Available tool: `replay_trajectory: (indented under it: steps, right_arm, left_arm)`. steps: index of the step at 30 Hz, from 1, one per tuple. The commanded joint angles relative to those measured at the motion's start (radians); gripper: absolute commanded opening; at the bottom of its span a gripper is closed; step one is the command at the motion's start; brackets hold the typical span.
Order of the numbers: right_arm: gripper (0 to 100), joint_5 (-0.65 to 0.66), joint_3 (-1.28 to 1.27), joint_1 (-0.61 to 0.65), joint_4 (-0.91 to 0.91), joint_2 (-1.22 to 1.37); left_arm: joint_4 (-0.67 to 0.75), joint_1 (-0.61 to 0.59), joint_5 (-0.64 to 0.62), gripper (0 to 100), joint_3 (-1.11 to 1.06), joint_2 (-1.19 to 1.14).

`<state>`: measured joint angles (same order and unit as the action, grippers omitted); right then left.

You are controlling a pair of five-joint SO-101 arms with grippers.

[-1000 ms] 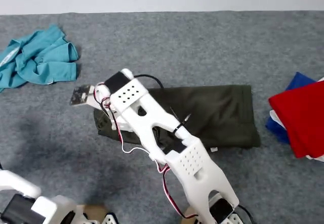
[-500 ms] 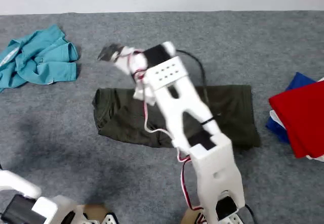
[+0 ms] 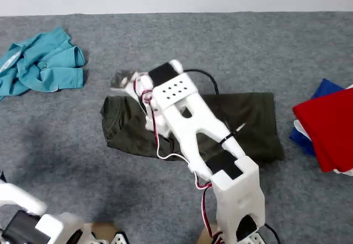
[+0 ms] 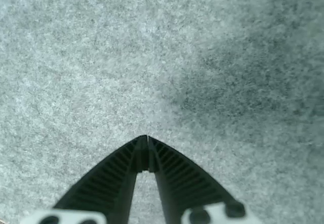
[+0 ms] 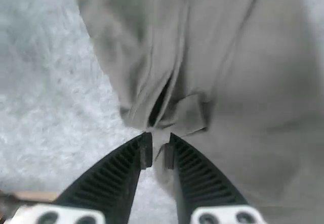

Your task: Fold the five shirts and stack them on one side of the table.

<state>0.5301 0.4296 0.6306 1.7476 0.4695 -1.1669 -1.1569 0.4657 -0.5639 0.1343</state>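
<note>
A dark olive shirt [image 3: 248, 123] lies folded into a long strip in the middle of the table. My right gripper [image 3: 122, 80] hangs over its left half. In the right wrist view the gripper [image 5: 158, 150] is open by a narrow gap, just above the shirt's [image 5: 228, 82] near edge, with nothing between its fingers. A crumpled teal shirt [image 3: 41, 62] lies at the far left. Folded shirts are stacked at the right edge, a red one [image 3: 328, 128] on top of a blue one [image 3: 325, 88]. My left gripper [image 4: 147, 140] is shut, empty, above bare carpet.
The table is covered in grey carpet [image 3: 248, 51]. The left arm's base [image 3: 22, 213] sits at the near left corner. Red and black cables [image 3: 151, 123] run along the right arm over the shirt.
The right gripper rose from over the olive shirt's left part, swung right and to the far side, then came partway back over its left half. The shirt has not moved.
</note>
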Motion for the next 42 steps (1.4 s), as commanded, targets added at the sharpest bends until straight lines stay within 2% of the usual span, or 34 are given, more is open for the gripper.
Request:
replay_trajectory:
  steps: [1,10,25,31,38,42]
  right_arm:
    - [6.5,-0.008,-0.089,0.004,-0.035,-0.073]
    - [6.5,-0.005,-0.367,-0.035,-0.278,-0.073]
    - [6.4,-0.009,-0.236,-0.045,-0.093,-0.343]
    - [6.1,-0.028,-0.233,-0.211,-0.101,-0.394]
    - [6.0,-0.345,-0.198,-0.498,-0.153,-0.387]
    - [5.1,-0.304,-0.198,-0.608,-0.183,-0.384]
  left_arm:
    - [-0.012,0.006,0.000,0,0.030,0.041]
    - [-0.012,0.006,0.000,0,0.033,0.041]
    - [-0.014,0.006,0.000,0,0.030,0.049]
    - [-0.081,0.008,0.000,0,0.033,0.049]
    - [-0.167,0.005,0.000,0,0.033,0.049]
    - [-0.213,0.000,0.000,0,0.035,0.049]
